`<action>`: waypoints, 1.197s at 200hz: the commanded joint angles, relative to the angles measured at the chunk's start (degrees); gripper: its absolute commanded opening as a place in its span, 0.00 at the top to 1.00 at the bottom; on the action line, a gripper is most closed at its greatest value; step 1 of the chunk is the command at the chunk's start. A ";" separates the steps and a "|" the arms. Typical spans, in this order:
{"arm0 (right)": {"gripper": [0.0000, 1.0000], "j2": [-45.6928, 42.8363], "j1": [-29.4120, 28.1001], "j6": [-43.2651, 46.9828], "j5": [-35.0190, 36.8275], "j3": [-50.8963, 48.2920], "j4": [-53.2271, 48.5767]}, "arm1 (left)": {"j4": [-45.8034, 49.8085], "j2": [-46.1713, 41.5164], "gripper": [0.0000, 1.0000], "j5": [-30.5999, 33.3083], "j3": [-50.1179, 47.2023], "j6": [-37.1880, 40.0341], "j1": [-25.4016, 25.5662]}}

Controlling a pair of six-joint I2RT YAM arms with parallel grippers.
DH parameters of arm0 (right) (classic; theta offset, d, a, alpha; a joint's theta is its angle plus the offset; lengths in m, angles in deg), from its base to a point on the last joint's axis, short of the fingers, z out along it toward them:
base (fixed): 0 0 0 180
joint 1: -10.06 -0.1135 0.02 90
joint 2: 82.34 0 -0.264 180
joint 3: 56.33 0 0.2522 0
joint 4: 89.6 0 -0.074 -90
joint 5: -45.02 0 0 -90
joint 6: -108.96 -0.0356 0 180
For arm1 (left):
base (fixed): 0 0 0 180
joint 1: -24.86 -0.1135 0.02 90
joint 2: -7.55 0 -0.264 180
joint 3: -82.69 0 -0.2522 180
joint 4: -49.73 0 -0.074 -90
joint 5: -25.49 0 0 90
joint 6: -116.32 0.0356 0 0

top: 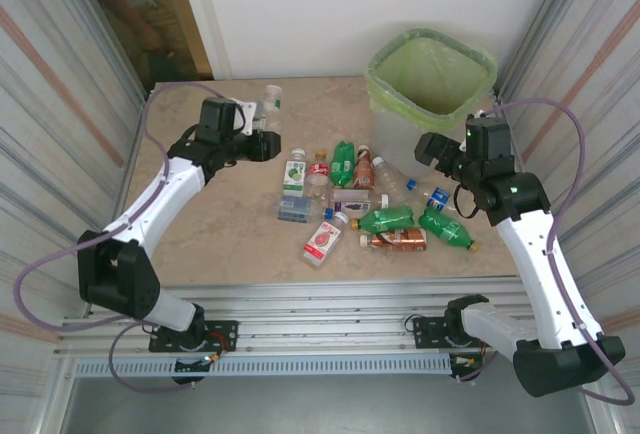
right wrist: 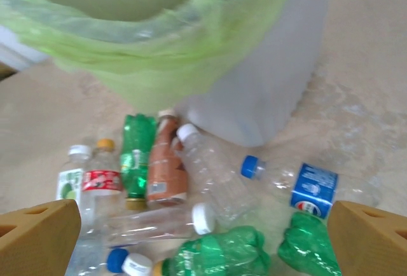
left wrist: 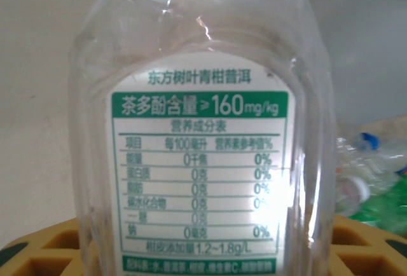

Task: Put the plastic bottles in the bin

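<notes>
My left gripper [top: 262, 140] is shut on a clear plastic bottle [top: 270, 102], held up off the table at the back left. In the left wrist view this bottle's white and green label [left wrist: 200, 174] is close up between the yellow fingers [left wrist: 44, 250]. Several other plastic bottles [top: 352, 204], clear, green and brown, lie in a heap mid-table. The bin [top: 430, 79] with its light green bag stands at the back right. My right gripper [top: 436, 150] hangs open beside the bin, over the heap, with nothing between its fingers [right wrist: 38, 238].
In the right wrist view the bin's grey wall [right wrist: 267, 79] stands just behind a blue-capped clear bottle [right wrist: 305, 187] and two crushed green bottles [right wrist: 222, 254]. Corrugated walls close in both sides of the table [top: 200, 244]. A metal rail [top: 330, 304] runs along the near edge.
</notes>
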 commanded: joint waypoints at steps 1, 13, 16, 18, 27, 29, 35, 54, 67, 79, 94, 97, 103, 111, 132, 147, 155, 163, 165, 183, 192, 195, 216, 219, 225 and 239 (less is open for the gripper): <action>0.02 -0.24 -3.24 -1.14 -1.32 3.14 2.62 | -4.69 -3.76 0.64 -6.12 -0.71 -2.02 1.85; 0.02 -0.08 -5.53 -0.57 -1.93 3.97 4.01 | -5.63 -4.74 0.64 -7.59 -0.69 -2.07 2.94; 0.02 0.05 -6.14 -0.44 -2.12 4.14 4.37 | -5.90 -5.03 0.64 -7.89 -0.70 -2.13 3.25; 0.02 0.09 -6.41 -0.33 -2.22 4.24 4.73 | -6.03 -5.10 0.64 -8.07 -0.71 -2.25 3.36; 0.02 0.32 -8.36 0.08 -2.88 4.65 6.16 | -6.98 -5.77 0.64 -8.98 -0.86 -2.71 4.12; 0.02 0.44 -8.62 0.21 -3.05 4.74 6.49 | -7.22 -5.90 0.64 -9.18 -0.88 -2.74 4.26; 0.02 0.60 -9.84 0.47 -3.59 5.01 7.54 | -7.94 -6.33 0.64 -9.92 -1.09 -3.31 4.66; 0.02 1.30 -13.36 1.35 -5.65 5.20 11.47 | -11.46 -7.41 0.64 -12.53 -2.06 -5.28 5.49; 0.02 2.00 -15.06 1.99 -7.39 5.05 14.19 | -14.07 -8.06 0.64 -14.21 -2.92 -6.89 5.86; 0.02 2.93 -16.43 2.29 -8.99 5.24 16.54 | -16.36 -8.52 0.64 -15.54 -3.66 -8.14 6.19; 0.02 4.53 -17.76 2.66 -11.04 5.75 18.78 | -19.00 -8.82 0.64 -16.89 -4.47 -9.45 6.71; 0.02 4.93 -18.03 2.72 -11.32 5.95 19.09 | -19.49 -8.82 0.64 -17.15 -4.56 -9.75 6.89; 0.02 5.68 -18.63 2.95 -12.02 6.31 19.62 | -20.45 -8.82 0.64 -17.65 -4.81 -10.31 7.15; 0.02 6.75 -19.41 3.23 -12.68 6.93 20.25 | -21.47 -8.82 0.64 -18.34 -5.00 -10.83 7.49; 0.02 9.67 -20.90 4.22 -14.09 8.66 21.44 | -23.54 -8.68 0.64 -19.16 -5.51 -11.84 8.38; 0.02 11.54 -21.31 4.37 -15.51 9.74 22.12 | -24.75 -8.72 0.64 -19.26 -5.77 -12.53 8.93; 0.02 12.42 -21.39 4.27 -16.34 10.19 22.63 | -25.69 -8.81 0.64 -19.39 -5.94 -12.96 9.20; 0.02 13.24 -21.46 4.15 -17.40 10.49 23.43 | -26.60 -8.82 0.64 -19.52 -6.14 -13.43 9.46; 0.02 13.36 -21.43 4.07 -17.66 10.51 23.58 | -26.87 -8.82 0.65 -19.55 -6.19 -13.62 9.48; 0.02 14.89 -21.40 3.75 -19.63 11.19 25.07 | -28.92 -9.05 0.65 -20.09 -6.64 -14.53 10.17; 0.02 15.79 -21.48 3.68 -20.67 11.65 25.48 | -29.63 -9.15 0.65 -20.09 -6.76 -14.75 10.45; 0.02 15.98 -21.37 3.66 -21.00 11.73 25.57 | -29.87 -9.21 0.65 -20.09 -6.85 -14.76 10.59; 0.02 17.77 -21.48 2.92 -23.24 12.61 26.62 | -31.55 -9.34 0.65 -20.15 -7.49 -14.73 11.25; 0.02 18.03 -21.44 2.84 -23.58 12.69 26.75 | -31.79 -9.35 0.65 -20.12 -7.63 -14.74 11.31; 0.02 18.36 -21.40 2.60 -23.93 12.75 27.02 | -32.49 -9.26 0.65 -20.09 -7.89 -14.86 11.30; 0.02 19.08 -21.38 2.30 -24.03 13.04 27.57 | -34.17 -9.17 0.65 -21.09 -8.46 -15.06 11.39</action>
